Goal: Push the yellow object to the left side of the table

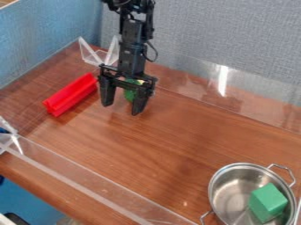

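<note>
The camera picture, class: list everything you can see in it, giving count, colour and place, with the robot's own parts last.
table: one, brown wood grain, fills the view, low clear walls along its edges.
red block: one, red, lying at the left, near the back wall.
metal pot: one, silver, bottom right corner.
green cube: one, green, inside the metal pot.
yellow object: only a glimpse of green between the gripper's fingers; mostly hidden.
backdrop: blue, behind the table.
gripper: one, black, open, pointing down at the table right of the red block.
</note>
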`<state>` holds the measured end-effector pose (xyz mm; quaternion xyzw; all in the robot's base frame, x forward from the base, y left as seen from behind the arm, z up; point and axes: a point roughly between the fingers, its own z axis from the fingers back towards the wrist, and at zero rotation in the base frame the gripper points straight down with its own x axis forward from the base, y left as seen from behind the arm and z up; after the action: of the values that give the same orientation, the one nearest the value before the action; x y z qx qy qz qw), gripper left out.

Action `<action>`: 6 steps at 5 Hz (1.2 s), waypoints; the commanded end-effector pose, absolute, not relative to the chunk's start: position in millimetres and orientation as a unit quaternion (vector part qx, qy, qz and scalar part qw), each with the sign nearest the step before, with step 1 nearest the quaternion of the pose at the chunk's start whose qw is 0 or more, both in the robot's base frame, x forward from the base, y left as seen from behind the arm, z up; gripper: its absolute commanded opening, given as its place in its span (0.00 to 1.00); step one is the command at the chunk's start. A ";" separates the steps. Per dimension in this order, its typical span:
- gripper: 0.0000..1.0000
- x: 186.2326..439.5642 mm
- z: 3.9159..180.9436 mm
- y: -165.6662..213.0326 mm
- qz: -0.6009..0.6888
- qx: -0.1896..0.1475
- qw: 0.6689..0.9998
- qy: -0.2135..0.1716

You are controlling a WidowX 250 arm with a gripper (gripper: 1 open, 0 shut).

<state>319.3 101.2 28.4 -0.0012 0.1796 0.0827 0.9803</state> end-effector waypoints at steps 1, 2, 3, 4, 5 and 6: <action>1.00 331.2 34.0 112.3 0.107 -0.001 0.982 0.158; 1.00 334.9 34.9 116.5 0.123 -0.005 0.980 0.157; 1.00 333.9 40.9 125.1 0.133 -0.008 0.978 0.158; 1.00 337.4 44.0 133.0 0.141 -0.010 0.977 0.159; 0.00 341.7 44.7 141.3 0.150 -0.011 0.976 0.161; 0.00 341.2 46.4 137.5 0.140 -0.012 0.977 0.161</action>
<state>334.2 134.6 26.5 -0.0182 0.1918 0.1384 0.9715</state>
